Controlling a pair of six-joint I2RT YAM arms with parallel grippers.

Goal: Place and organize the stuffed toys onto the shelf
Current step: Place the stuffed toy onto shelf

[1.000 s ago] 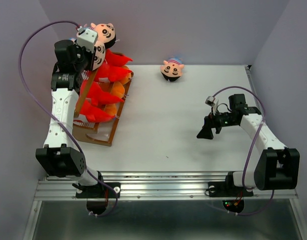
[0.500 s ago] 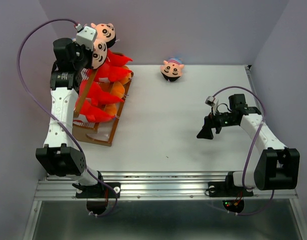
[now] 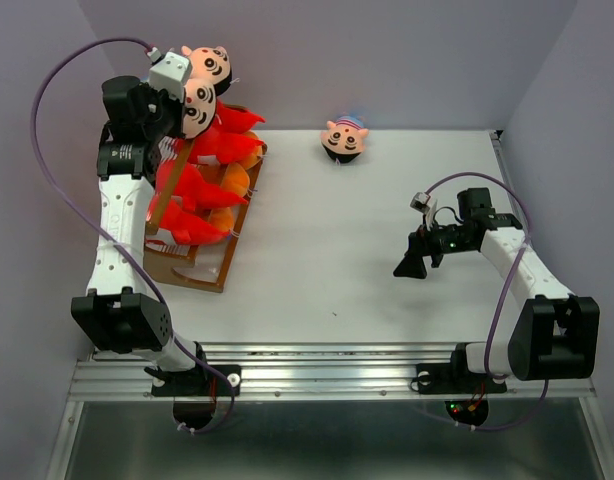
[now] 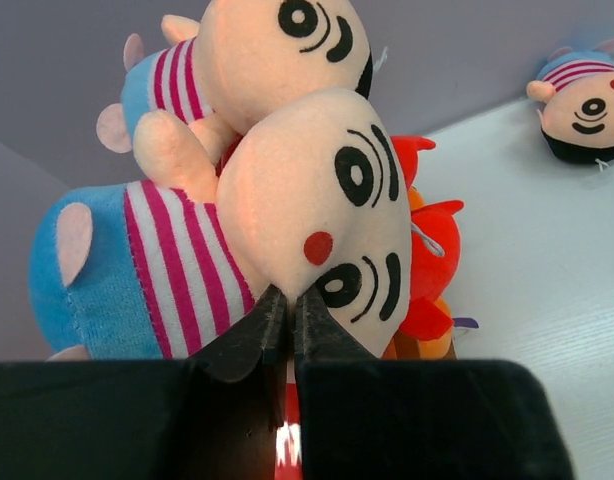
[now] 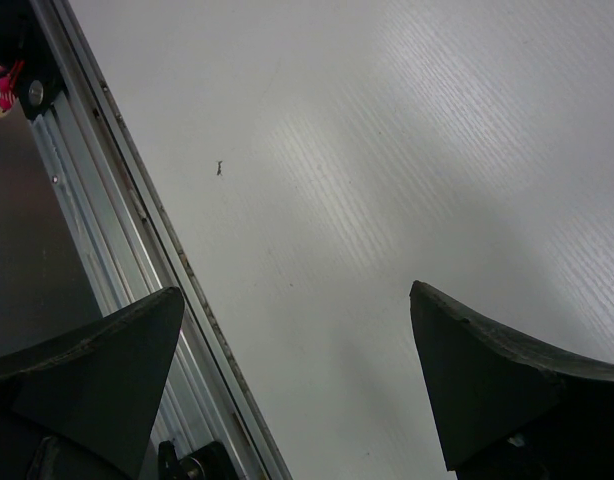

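Note:
At the top tier of the shelf (image 3: 201, 266), my left gripper (image 4: 290, 295) is shut, pinching the lower edge of the head of a peach-faced doll with a striped pink-white shirt and blue trousers; in the top view this head (image 3: 198, 107) sits at the gripper's tip. A second doll rests just behind it. A third doll lies on the table at the back, also seen from the left wrist (image 4: 585, 105). Red toys (image 3: 192, 185) and orange toys (image 3: 234, 180) fill the lower tiers. My right gripper (image 5: 296, 288) hangs open over bare table.
The shelf stands at the table's left side. Grey walls close in the back and both sides. A metal rail (image 5: 137, 200) runs along the near table edge, close under the right gripper (image 3: 412, 265).
The left jaws have closed onto the front doll's head, and arm and head have shifted slightly up and back at the shelf top. The right arm has not moved.

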